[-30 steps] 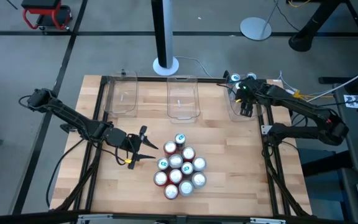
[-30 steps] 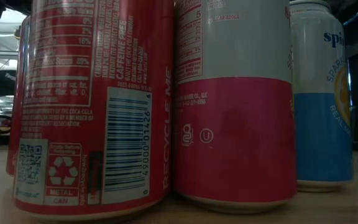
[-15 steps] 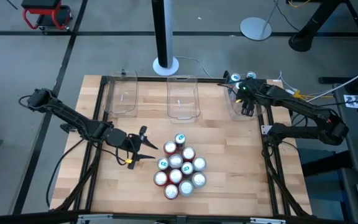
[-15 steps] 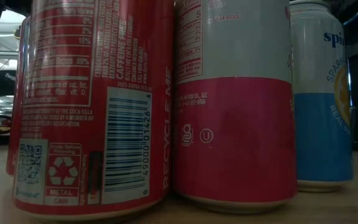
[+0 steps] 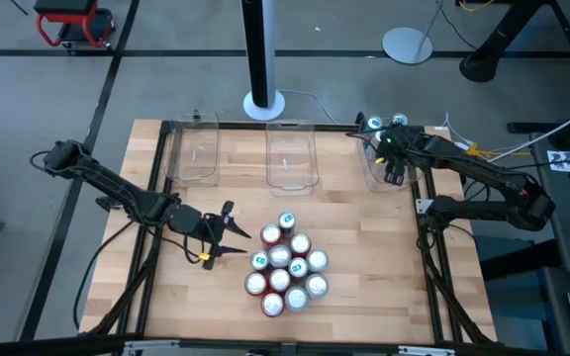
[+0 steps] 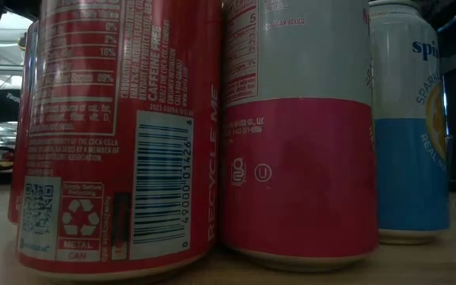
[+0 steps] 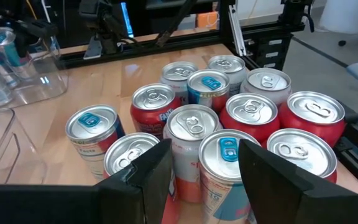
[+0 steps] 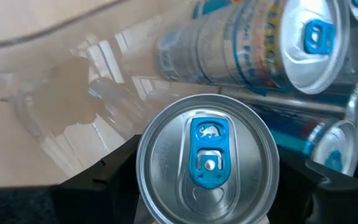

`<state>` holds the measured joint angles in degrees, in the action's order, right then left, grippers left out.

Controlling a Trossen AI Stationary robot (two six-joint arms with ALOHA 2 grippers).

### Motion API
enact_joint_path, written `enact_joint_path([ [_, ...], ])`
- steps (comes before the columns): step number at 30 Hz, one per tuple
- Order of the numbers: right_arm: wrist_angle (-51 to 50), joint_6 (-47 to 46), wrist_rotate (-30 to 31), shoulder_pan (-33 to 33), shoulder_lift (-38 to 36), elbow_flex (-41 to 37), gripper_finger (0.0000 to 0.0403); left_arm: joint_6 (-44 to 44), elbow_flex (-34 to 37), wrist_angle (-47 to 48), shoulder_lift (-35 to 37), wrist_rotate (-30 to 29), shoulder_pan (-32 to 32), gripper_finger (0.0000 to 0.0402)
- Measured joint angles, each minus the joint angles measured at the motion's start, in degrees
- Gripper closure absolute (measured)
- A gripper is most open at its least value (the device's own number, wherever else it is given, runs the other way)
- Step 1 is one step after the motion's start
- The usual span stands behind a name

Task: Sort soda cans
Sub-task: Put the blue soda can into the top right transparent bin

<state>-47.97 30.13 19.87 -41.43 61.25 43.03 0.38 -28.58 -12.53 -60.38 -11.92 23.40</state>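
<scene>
The wooden counter (image 5: 364, 237) carries three clear bins along its far edge: a left bin (image 5: 192, 148), a middle bin (image 5: 291, 156) and a right bin (image 5: 384, 163). Toward the near middle stands the cluster of soda cans (image 5: 285, 267), upright and packed touching one another, red, silver-and-red and blue-tabbed ones mixed.

The right hand (image 5: 394, 170) hangs over the right bin, gripping a blue-tabbed can (image 8: 207, 167) between its fingers. Other blue cans (image 8: 272, 43) already stand upright in that bin, so this looks like the drop-off step. To do it well, the can should be lowered inside the bin walls beside the ones standing there, released low so it does not bounce, and the hand lifted straight up afterward.

The left hand (image 5: 224, 235) waits just beside the cluster, its fingers (image 7: 143, 177) apart and holding nothing, facing the nearest cans (image 7: 229, 168).
</scene>
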Motion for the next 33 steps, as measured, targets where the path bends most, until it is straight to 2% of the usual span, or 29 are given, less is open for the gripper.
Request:
enact_joint_path([
  [8, 3.3, 1.7, -5.1, 0.1, 0.0, 0.0, 0.0149, 0.0, 0.0, 0.0, 0.0, 0.0, 0.0, 0.0227],
  [15, 9.9, 2.5, -13.3, 0.2, 0.0, 0.0, 0.0149, 0.3, 0.0, -0.1, 0.0, 0.0, 0.0, 0.0227],
  [20, 8.9, 1.9, -13.5, 0.2, 1.5, 0.0, 0.0146, 0.2, 0.0, -0.2, 0.0, 0.0, 0.0, 0.0227],
  [27, 12.1, 1.7, -13.4, 0.2, 5.8, 0.3, 0.0115, 0.1, 0.0, -0.1, 0.0, 0.0, 0.0, 0.0227],
  [33, 13.3, 2.5, -12.9, 0.2, 6.3, 0.1, 0.0100, 0.2, 0.0, -0.1, 0.0, 0.0, 0.0, 0.0227],
])
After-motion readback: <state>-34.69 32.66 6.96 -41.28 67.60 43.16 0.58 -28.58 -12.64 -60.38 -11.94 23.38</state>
